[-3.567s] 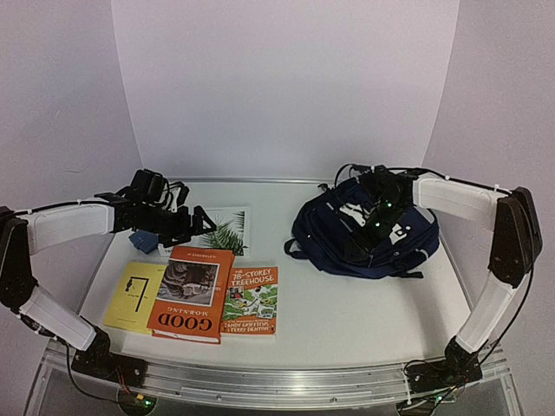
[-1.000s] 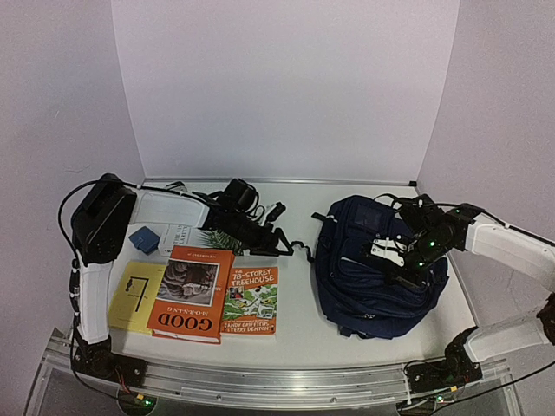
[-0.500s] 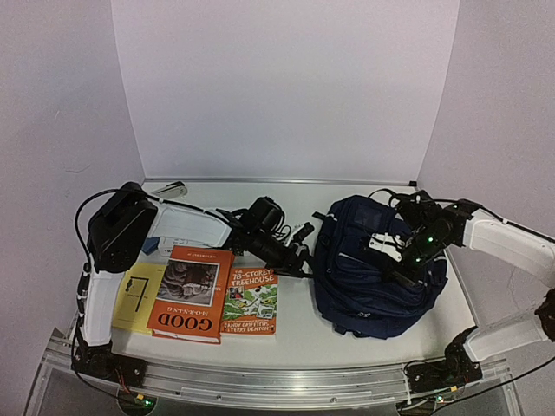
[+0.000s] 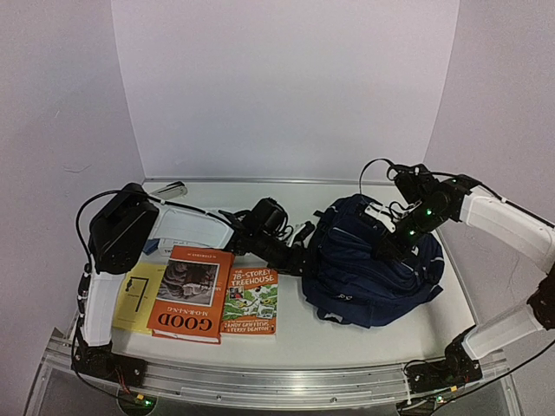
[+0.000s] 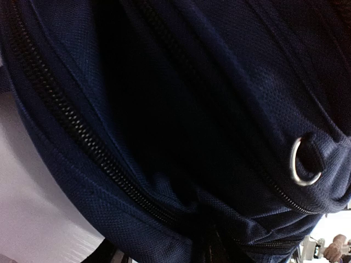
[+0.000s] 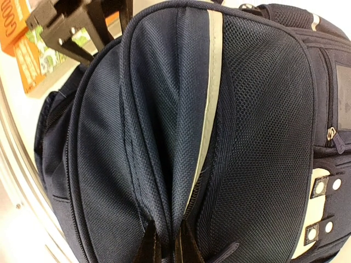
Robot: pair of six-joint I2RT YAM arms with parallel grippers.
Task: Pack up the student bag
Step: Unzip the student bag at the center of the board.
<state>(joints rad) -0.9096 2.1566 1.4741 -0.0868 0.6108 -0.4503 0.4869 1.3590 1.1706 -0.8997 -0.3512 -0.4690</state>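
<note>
The student bag (image 4: 368, 273), dark navy, stands bunched up on the right half of the table. My right gripper (image 4: 392, 240) is on its top, shut on a raised fold of fabric beside a pale zip line (image 6: 211, 104); the right wrist view shows its gripper (image 6: 164, 246) pinching that fold. My left gripper (image 4: 303, 253) presses against the bag's left side. In the left wrist view navy fabric (image 5: 181, 109), a black zip (image 5: 82, 137) and a metal ring (image 5: 304, 161) fill the frame. Its fingers are lost in the dark folds at the bottom edge.
Three books lie at the front left: an orange "Good Morning" book (image 4: 192, 293), an orange-and-green "78-Storey Treehouse" (image 4: 251, 300) and a yellow one (image 4: 137, 296). A small blue thing (image 4: 152, 245) sits under the left arm. A silver object (image 4: 169, 188) lies at the back left.
My left gripper has travelled right until it meets the bag's left side. My right gripper has lifted the bag's top up and back, so the bag stands taller and has shifted left.
</note>
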